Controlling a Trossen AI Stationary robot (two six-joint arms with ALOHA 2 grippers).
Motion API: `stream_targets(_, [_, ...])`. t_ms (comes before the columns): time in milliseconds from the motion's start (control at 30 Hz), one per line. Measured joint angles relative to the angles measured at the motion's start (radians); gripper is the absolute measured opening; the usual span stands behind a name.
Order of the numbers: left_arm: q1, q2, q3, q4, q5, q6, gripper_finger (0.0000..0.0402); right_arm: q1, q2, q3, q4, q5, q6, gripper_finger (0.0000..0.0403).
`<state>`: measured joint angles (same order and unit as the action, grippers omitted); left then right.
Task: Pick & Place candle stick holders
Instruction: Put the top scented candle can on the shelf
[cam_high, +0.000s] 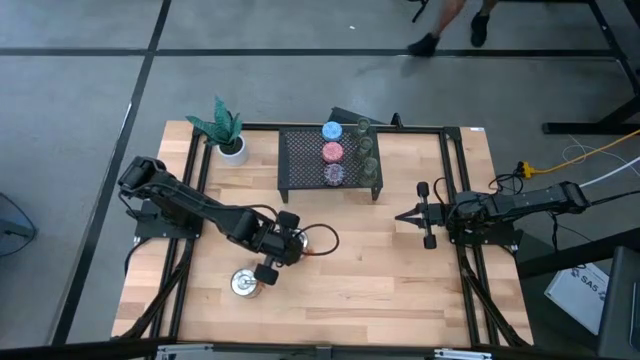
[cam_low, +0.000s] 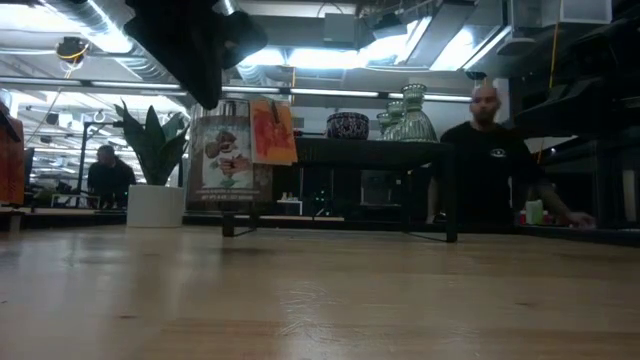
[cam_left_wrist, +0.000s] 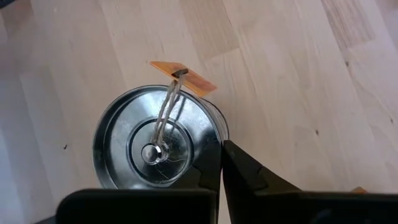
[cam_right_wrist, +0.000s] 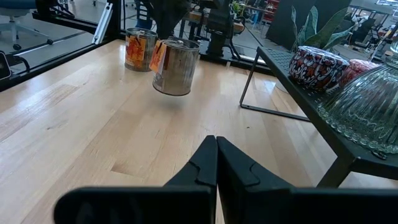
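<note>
Candle stick holders, eight in all: six on a rack, one on the bench, one lifted.

The black mesh rack (cam_high: 300, 160) stands at the middle of the bench's (cam_high: 400, 290) rear edge. It carries two rows of three. One row holds one blue holder (cam_high: 331, 130), one pink holder (cam_high: 332, 152) and one purple holder (cam_high: 333, 175). Just beside it, the other row holds the three olive-green glass holders (cam_high: 367, 147).

Of the two silvery holders, the resting silvery holder (cam_high: 243, 283) stands upright near the bench's front edge, left of the middle. The raised silvery holder (cam_left_wrist: 155, 146) hangs clear of the wood, its shadow beneath it in the right wrist view. An orange tag (cam_left_wrist: 183, 78) hangs on a string from its lid's knob, against its side.

The left hand (cam_left_wrist: 221, 146) is above the left-middle of the bench, its fingers pinched shut on the rim of the raised silvery holder.

The right hand (cam_right_wrist: 216, 140) waits at the right-middle of the bench, fingers pressed together and holding nothing, pointing toward the raised holder.

One white pot with a green plant (cam_high: 232, 148) stands at the rear left corner. Two people show in the room beyond the bench.
</note>
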<state>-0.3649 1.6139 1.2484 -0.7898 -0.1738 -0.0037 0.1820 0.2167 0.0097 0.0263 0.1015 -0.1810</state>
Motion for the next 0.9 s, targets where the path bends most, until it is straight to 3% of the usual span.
stream_targets(500, [0.009,-0.148,0.002,-0.009,-0.024,0.002,0.0001,0.000,0.000,0.000,0.000,0.000,0.000,0.0003])
stream_targets(900, [0.098,-0.305,0.002,-0.024,-0.038,0.060,0.0001,0.000,0.000,0.000,0.000,0.000,0.000,0.0003])
